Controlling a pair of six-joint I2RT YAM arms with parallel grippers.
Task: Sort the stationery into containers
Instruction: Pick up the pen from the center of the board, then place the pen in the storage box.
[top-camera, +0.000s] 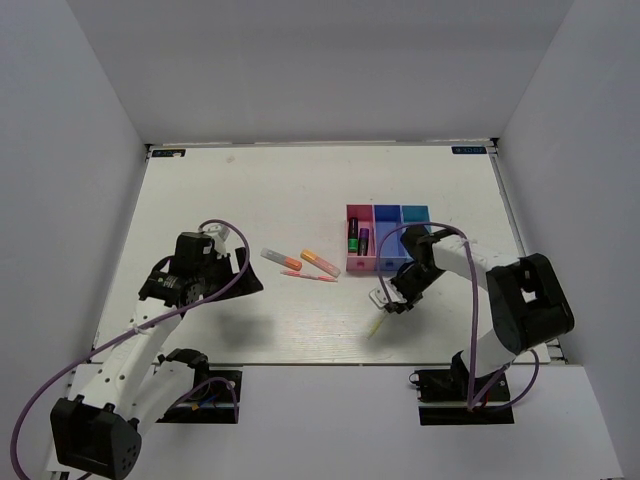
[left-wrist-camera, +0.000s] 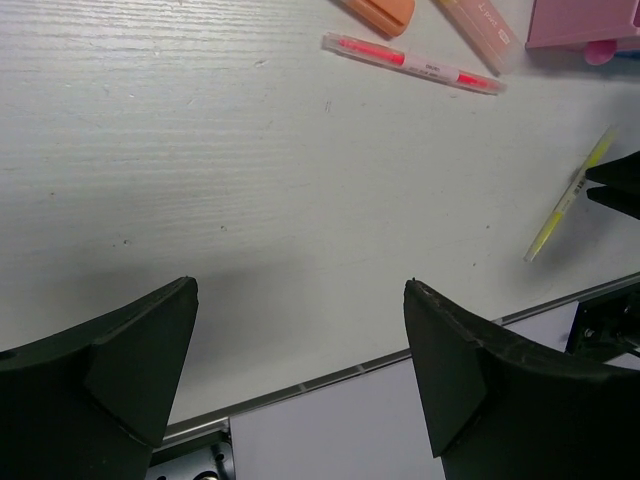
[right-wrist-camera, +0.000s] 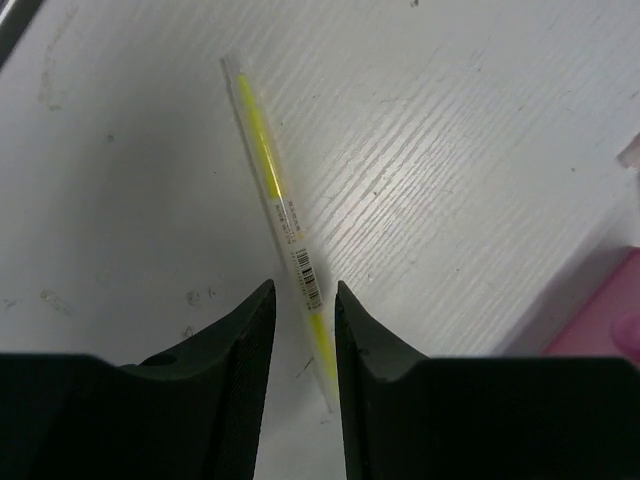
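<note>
A thin pale-yellow pen (top-camera: 375, 327) lies on the table near the front edge; it also shows in the right wrist view (right-wrist-camera: 270, 180) and the left wrist view (left-wrist-camera: 565, 200). My right gripper (top-camera: 390, 300) (right-wrist-camera: 304, 287) is low over the pen's far end, jaws narrowly open on either side of it. My left gripper (top-camera: 245, 285) (left-wrist-camera: 300, 285) is wide open and empty at the left. Two short highlighters (top-camera: 282, 259) (top-camera: 320, 263) and a thin pink pen (top-camera: 308, 276) lie mid-table. The pink bin (top-camera: 358, 266) holds a black-green marker (top-camera: 353, 236) and a purple marker (top-camera: 365, 240).
The blue-purple bin (top-camera: 388, 263) and cyan bin (top-camera: 415, 213) join the pink one in a row, just behind my right gripper. The table's front edge (left-wrist-camera: 330, 375) runs close below my left gripper. White walls enclose the table.
</note>
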